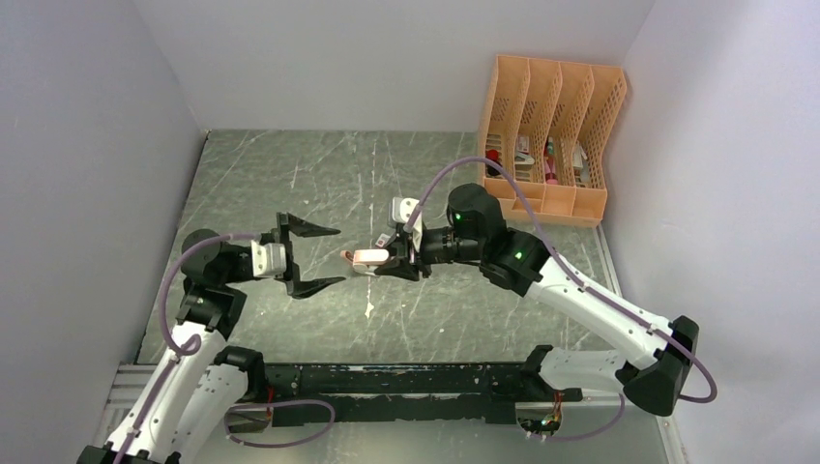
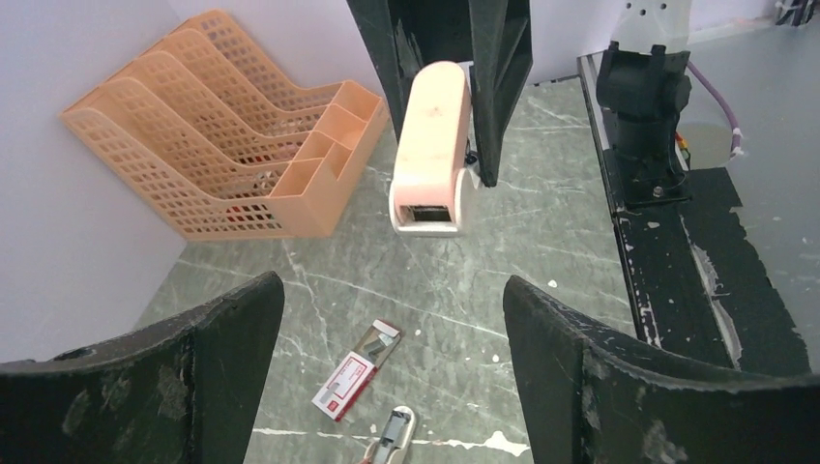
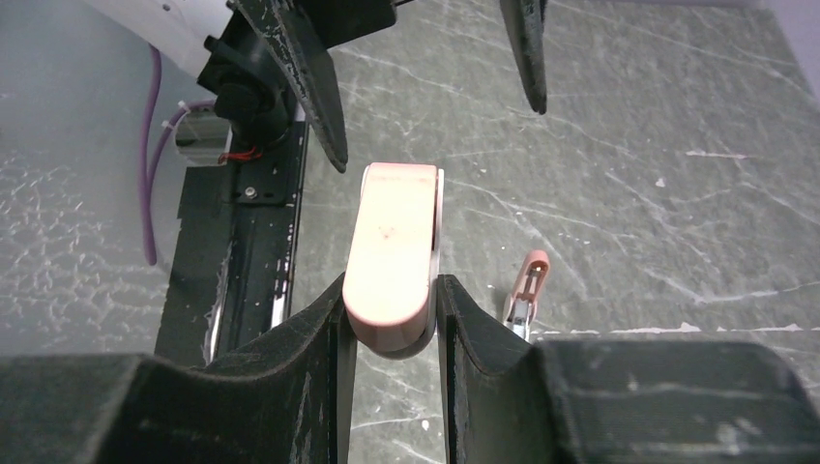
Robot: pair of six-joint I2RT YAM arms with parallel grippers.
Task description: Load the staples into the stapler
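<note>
Gripping pink stapler, right fingers hiding its rear, left fingers wide apart, empty

Salmon-pink mini stapler: rounded top, looks closed. Pinched at rear end betw. fingers of my right gripper, off the table, ctr of right wrist frame, nose pointing up-frame.
Staples box: red/white, flat on table, lower ctr of left wrist frame. Grey tray slid partly out; can't make out strips.

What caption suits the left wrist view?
Right gripper holds the pink stapler before the open left gripper; staple box lies on the table.
</note>
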